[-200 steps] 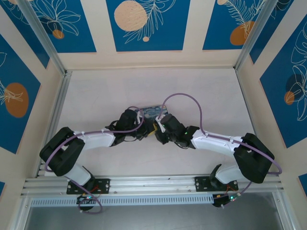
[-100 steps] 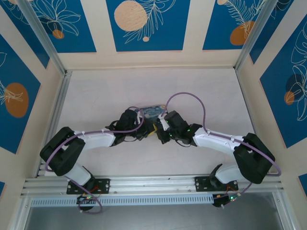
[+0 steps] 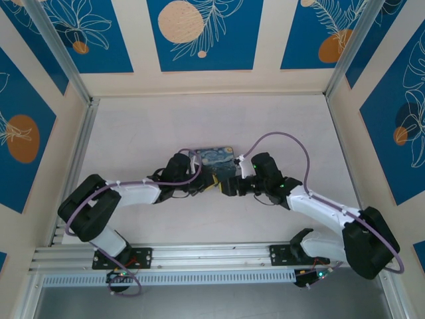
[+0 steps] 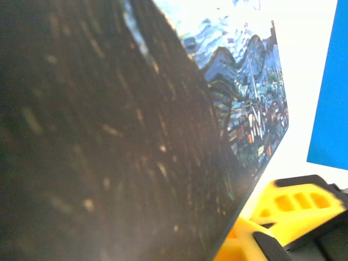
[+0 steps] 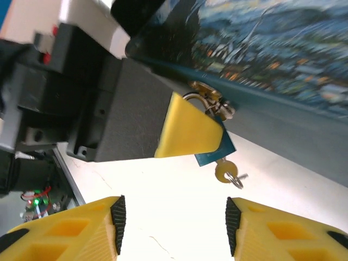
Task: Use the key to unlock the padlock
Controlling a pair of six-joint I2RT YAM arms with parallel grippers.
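My left fingers (image 5: 187, 130) pinch the padlock (image 5: 215, 154) steady against the tin (image 5: 283, 43). The key (image 5: 224, 170) sits at its 5 o'clock, with my right fingers (image 5: 81, 228) spread nearby.

Metal padlock (image 5: 216, 153), glossy painted tin (image 5: 261, 38)

No legible text, label or number on anything
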